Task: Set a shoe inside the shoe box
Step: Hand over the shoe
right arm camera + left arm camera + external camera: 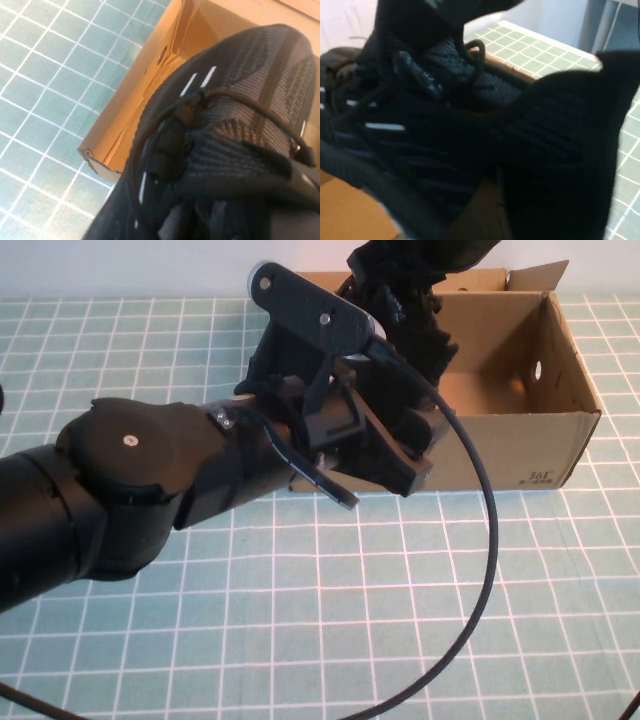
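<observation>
We're over the box now, and the shoe hangs at its far rim, partly above the opening. It's dark against dark up there, so we read the grip from the wrist cameras. The right wrist view looks straight down the laces at the knit top, with the open cardboard just below: the right gripper has the shoe from above, though we cannot tell how its fingers sit on the shoe. The left gripper reaches toward the shoe, high above the box's near wall, on the side away from the printed corner. Its fingers look spread apart, one dark finger pressed close to the shoe's side by the white dashes. We judge it a hand about to take the shoe over, not a steadying one.

To do this well, we line the shoe's length up with the box's long side before lowering. We keep the sole level so neither end catches a short flap. The left gripper's fingers sit up by the shoe, well above the near wall. Then we lower gently until the sole meets the floor of the box, and only then let go.
</observation>
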Controlling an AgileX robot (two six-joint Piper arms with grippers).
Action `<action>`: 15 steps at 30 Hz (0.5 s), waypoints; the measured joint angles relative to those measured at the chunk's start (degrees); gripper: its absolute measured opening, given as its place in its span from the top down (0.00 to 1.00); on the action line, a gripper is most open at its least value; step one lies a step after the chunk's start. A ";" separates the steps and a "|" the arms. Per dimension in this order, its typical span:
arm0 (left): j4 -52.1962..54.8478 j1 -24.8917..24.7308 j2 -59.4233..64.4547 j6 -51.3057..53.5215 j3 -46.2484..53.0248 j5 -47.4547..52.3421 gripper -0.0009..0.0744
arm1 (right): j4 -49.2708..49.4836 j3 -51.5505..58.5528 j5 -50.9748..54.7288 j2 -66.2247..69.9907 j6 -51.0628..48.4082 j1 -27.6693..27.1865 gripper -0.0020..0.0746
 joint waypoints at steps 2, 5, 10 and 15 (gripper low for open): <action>0.00 0.00 0.00 0.22 0.00 -1.51 0.11 | 0.00 0.00 0.00 0.00 0.00 0.00 0.98; -0.09 0.00 0.52 0.35 -0.12 -4.72 0.11 | 0.00 0.00 0.00 0.00 0.00 0.00 0.98; -0.36 0.00 2.17 0.35 -0.36 -4.84 0.11 | 0.40 0.00 0.00 0.00 0.29 0.00 0.98; -0.50 0.00 2.40 0.35 -0.78 -3.01 0.11 | 0.50 0.00 0.00 0.00 0.78 0.00 0.98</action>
